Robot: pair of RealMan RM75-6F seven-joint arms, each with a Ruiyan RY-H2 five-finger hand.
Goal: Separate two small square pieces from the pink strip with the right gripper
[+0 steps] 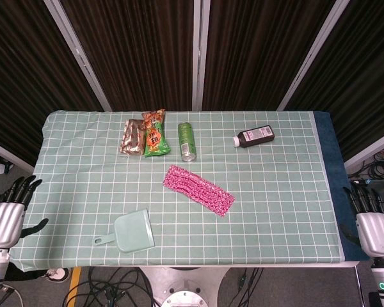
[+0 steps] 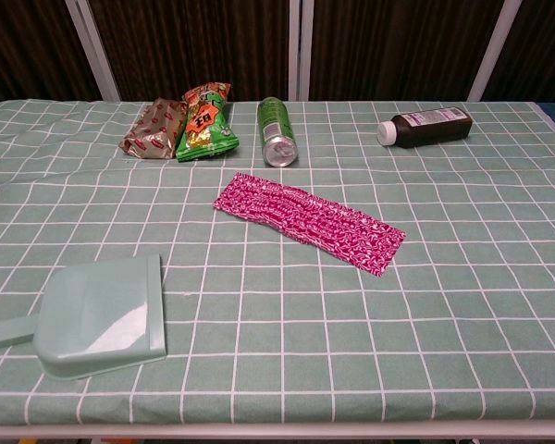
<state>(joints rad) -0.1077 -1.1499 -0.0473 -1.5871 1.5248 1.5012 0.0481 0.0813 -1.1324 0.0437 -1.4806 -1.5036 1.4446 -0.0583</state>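
We see pink strip (image 1: 198,190) flat mid-table, long axis diagonal, far-left to near-right; its near-right end is closest to right hand (image 1: 373,220), which hangs off table's right edge, fingers apart, empty. Left hand (image 1: 8,211) idle, open, farther off

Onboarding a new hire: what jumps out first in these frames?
The pink strip lies diagonally at mid-table, bright against the green checked cloth. A pale green dustpan sits near the front edge to its left. Both hands, left hand and right hand, hang off the table's sides, holding nothing.
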